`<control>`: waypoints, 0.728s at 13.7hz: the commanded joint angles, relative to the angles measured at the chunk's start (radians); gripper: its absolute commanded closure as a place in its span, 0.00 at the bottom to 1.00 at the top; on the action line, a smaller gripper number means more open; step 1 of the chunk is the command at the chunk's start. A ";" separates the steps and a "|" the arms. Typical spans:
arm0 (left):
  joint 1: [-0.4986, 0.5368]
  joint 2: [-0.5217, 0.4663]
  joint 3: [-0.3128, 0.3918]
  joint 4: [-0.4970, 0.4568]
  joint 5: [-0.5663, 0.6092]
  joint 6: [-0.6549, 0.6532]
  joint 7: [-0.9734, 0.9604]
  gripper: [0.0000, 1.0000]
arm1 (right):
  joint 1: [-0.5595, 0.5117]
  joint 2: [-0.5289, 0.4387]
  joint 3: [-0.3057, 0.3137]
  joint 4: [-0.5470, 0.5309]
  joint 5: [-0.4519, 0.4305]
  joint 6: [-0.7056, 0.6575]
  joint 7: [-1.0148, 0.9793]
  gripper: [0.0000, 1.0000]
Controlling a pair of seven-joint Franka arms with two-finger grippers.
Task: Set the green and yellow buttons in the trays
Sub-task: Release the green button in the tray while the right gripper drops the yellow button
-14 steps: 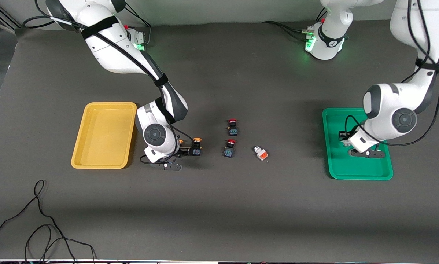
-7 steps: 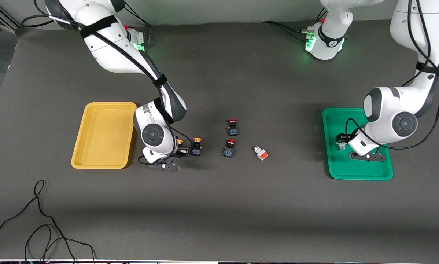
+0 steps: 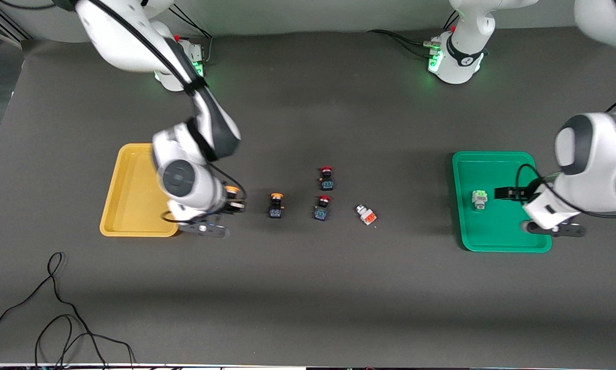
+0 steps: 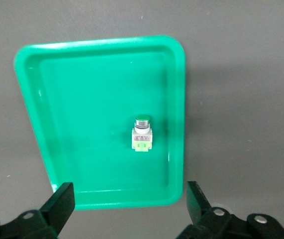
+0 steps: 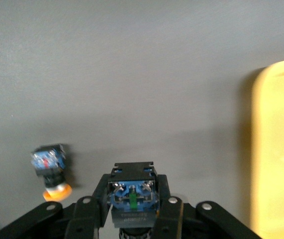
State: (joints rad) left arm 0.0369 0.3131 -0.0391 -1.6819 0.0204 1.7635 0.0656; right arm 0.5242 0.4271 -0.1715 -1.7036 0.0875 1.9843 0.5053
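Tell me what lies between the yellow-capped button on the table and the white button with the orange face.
One red-capped button, seen in the front view, between the yellow-capped button and the orange-faced white button.

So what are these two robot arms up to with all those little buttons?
They are sorting small buttons into trays. The right end effector is shut on a yellow-capped button, raised beside the yellow tray. The left end effector is open above the green tray, where a green button lies. On the table between the trays are another yellow-capped button, two red-capped ones and a white-and-orange one.
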 commanded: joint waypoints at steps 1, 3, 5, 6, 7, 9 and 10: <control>-0.029 0.012 -0.016 0.102 -0.004 -0.078 -0.097 0.00 | -0.009 -0.128 -0.116 -0.041 0.011 -0.126 -0.205 1.00; -0.073 0.012 -0.047 0.110 -0.005 -0.068 -0.232 0.00 | -0.004 -0.186 -0.219 -0.108 0.011 -0.131 -0.371 1.00; -0.129 0.018 -0.076 0.105 -0.005 -0.053 -0.367 0.00 | -0.004 -0.226 -0.323 -0.206 0.011 -0.064 -0.526 1.00; -0.162 0.021 -0.085 0.096 -0.005 -0.029 -0.432 0.00 | -0.004 -0.241 -0.367 -0.273 0.011 0.006 -0.594 1.00; -0.201 0.030 -0.088 0.093 -0.010 -0.001 -0.504 0.00 | -0.004 -0.248 -0.397 -0.351 0.011 0.095 -0.631 1.00; -0.286 0.052 -0.088 0.080 -0.049 0.069 -0.627 0.00 | -0.004 -0.240 -0.404 -0.494 0.011 0.308 -0.642 1.00; -0.328 0.066 -0.088 0.080 -0.060 0.102 -0.712 0.00 | -0.003 -0.216 -0.404 -0.534 0.011 0.393 -0.646 1.00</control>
State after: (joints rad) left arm -0.2192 0.3594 -0.1418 -1.5956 -0.0170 1.8132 -0.5173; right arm 0.5001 0.2225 -0.5798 -2.1134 0.0885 2.2229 -0.1235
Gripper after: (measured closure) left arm 0.000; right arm 0.595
